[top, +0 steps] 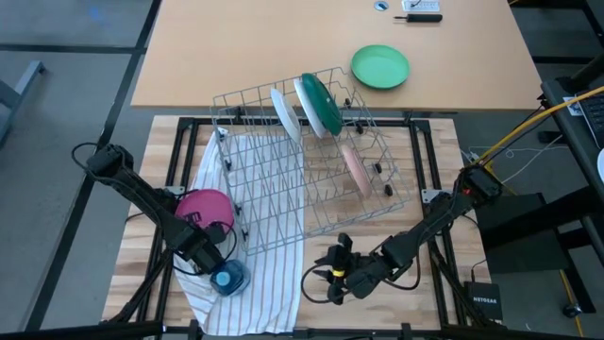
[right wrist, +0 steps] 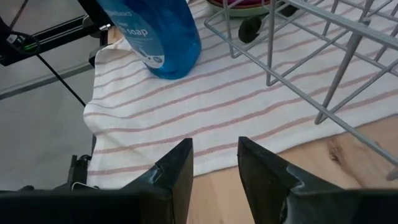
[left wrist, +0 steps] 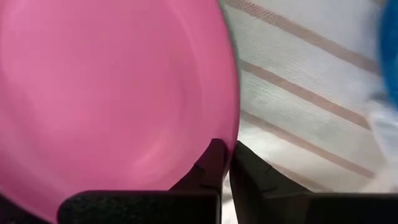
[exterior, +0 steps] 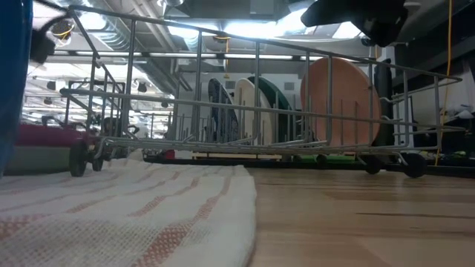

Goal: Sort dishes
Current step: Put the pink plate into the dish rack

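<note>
A magenta plate (top: 202, 206) sits at the table's left, over the striped towel (top: 255, 236), beside the wire rack (top: 311, 161). My left gripper (top: 213, 230) is shut on the plate's rim. In the rack stand two white plates (top: 286, 113), a dark green plate (top: 319, 102) and a pale pink plate (top: 356, 168), all on edge between the wires. My right gripper (top: 327, 272) is open and empty, well above the table, just right of the towel's edge near the table's front; it also shows in the right wrist view (right wrist: 214, 146). My left gripper pinches the magenta plate's rim (left wrist: 229, 134) between its two fingers (left wrist: 210, 165), one on the plate's upper face and one outside it. The plate lies about level, low over the towel; I cannot tell whether it rests on it.
A blue see-through soap container (top: 229, 277) stands on the towel close to my left gripper. A vivid green plate (top: 380, 66) lies on the far table. Bare wood lies to the right of the towel at the front.
</note>
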Robot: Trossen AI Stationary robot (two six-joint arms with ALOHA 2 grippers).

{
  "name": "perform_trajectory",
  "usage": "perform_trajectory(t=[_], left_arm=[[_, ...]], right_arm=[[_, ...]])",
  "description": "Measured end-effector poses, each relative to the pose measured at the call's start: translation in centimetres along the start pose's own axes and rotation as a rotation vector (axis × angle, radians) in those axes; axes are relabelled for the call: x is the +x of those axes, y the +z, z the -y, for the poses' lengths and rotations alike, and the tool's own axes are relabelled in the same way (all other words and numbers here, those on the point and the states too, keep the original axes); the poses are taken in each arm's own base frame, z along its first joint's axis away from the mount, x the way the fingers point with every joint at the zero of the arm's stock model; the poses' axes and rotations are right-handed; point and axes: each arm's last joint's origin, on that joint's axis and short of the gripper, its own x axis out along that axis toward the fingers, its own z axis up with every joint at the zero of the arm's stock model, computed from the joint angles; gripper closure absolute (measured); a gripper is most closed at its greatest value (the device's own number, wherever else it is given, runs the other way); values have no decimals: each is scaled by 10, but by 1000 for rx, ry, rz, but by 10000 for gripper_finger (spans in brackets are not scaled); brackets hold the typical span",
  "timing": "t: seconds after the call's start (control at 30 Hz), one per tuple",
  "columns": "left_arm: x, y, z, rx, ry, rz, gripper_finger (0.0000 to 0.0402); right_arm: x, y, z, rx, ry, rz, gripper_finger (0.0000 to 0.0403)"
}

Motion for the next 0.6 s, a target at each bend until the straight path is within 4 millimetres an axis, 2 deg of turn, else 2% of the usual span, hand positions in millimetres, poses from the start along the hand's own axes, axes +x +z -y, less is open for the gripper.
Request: perform_trajectory(t=[0.37, 0.6], left_arm=[[-43, -6, -15, -99, -77, 43, 401], [-78, -15, -34, -146, -114, 49, 401]], right_arm=[[0, -1, 0, -16, -6, -4, 274], [0, -1, 1, -40, -7, -4, 274]])
